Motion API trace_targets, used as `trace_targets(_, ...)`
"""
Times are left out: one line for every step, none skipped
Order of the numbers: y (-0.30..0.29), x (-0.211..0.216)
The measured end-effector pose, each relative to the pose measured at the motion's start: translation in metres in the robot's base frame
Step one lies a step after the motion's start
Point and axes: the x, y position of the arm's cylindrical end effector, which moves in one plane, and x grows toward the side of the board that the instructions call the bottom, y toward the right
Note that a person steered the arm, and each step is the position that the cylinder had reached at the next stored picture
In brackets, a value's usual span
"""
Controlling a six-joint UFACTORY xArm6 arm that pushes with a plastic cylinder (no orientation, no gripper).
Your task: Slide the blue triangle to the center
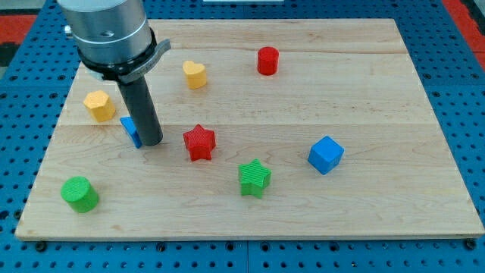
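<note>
Rod end effector, jawless, so neither open nor clamped, with my tip (151, 142) touching the half-hidden blue triangle (130, 130) at the table's (364, 83) left; a rightward push risks nudging the red star (200, 142) centreward instead.

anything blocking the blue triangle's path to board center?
Yes. My tip sits against the blue triangle, on its right side. The red star lies just right of my tip, on the way toward the center.
</note>
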Motion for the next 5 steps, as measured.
trace_targets(0.000,0.022)
trace_targets(-0.025,0.049)
trace_targets(-0.032,0.015)
trace_targets(0.001,-0.030)
trace_targets(0.048,-0.056)
